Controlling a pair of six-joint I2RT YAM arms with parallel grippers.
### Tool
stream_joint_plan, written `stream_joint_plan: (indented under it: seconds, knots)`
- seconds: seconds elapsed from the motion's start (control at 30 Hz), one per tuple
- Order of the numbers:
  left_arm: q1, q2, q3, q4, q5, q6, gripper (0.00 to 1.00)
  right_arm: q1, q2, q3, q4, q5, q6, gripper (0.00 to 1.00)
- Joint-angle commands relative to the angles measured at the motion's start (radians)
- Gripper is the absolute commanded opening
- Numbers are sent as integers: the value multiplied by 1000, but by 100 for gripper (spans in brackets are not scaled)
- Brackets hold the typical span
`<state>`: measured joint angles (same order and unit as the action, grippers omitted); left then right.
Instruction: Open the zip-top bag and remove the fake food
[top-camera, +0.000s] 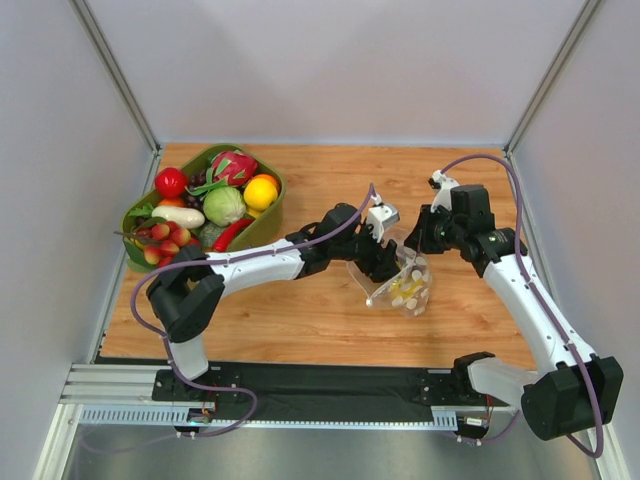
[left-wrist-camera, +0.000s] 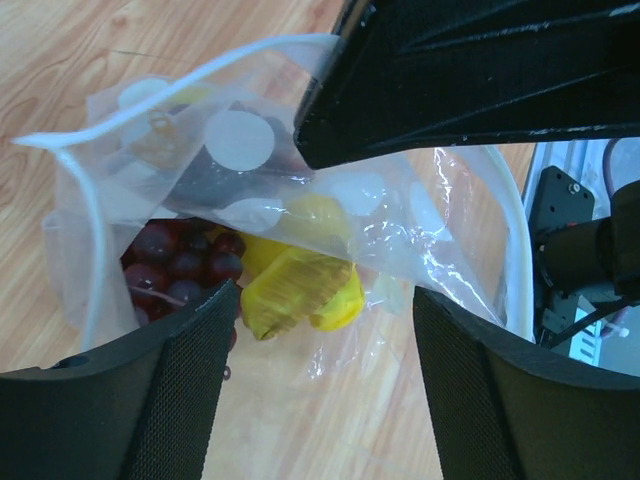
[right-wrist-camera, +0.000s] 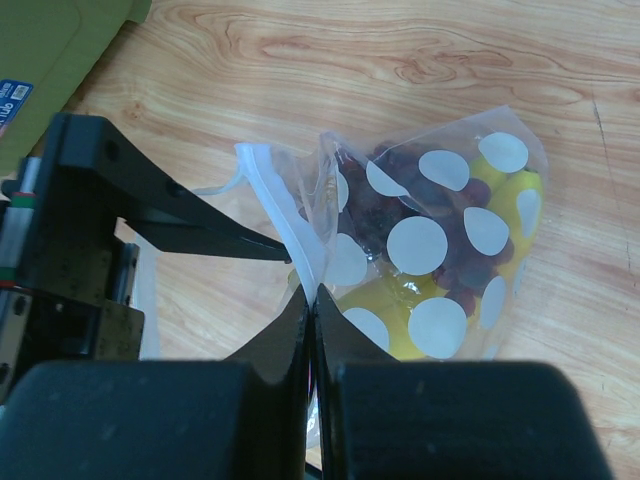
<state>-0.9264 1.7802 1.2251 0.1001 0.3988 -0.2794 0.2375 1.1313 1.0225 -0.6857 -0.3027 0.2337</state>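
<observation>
The clear polka-dot zip-top bag is held up over the table with its mouth held open. My right gripper is shut on the bag's white zip edge. Inside the bag is fake food: a dark purple grape bunch and yellow fruit. My left gripper is open at the bag's mouth, with plastic and bare wood between its fingers. A yellow piece and the grapes sit just ahead of them. In the top view the left gripper reaches in from the left.
An olive-green bin at the back left holds other toy produce, including a pink dragon fruit and a green cabbage. Grey walls enclose the wooden table. The bin's corner shows in the right wrist view.
</observation>
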Motion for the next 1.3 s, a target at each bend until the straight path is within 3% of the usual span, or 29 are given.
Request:
stream_joint_plan:
  seconds: [0.0, 0.2, 0.47, 0.53, 0.67, 0.7, 1.0, 1.13, 1.27]
  knots:
    - [-14, 30, 7, 101, 11, 20, 78, -6, -21, 21, 0, 2, 9, 0]
    - [-15, 85, 11, 115, 15, 51, 86, -6, -19, 17, -6, 2, 3, 0]
    - [-28, 153, 31, 113, 31, 88, 88, -7, -15, 19, -3, -1, 4, 0]
    - [-29, 160, 46, 89, 32, 95, 84, -6, -15, 18, -3, -1, 3, 0]
    - [-32, 154, 45, 75, 23, 117, 66, -4, -19, 13, 3, 1, 3, 0]
    - [-32, 150, 44, 73, 20, 117, 51, -7, -18, 13, 5, 2, 3, 0]
    - [-32, 105, 16, 95, 46, 112, 7, -9, -15, -10, 8, 11, -4, 0]
    - [-32, 78, 5, 98, 90, 105, 0, -10, -13, -16, 11, 11, -2, 0]
    - [-32, 44, -15, 104, 126, 95, 0, -14, -5, -16, 8, 10, -8, 0]
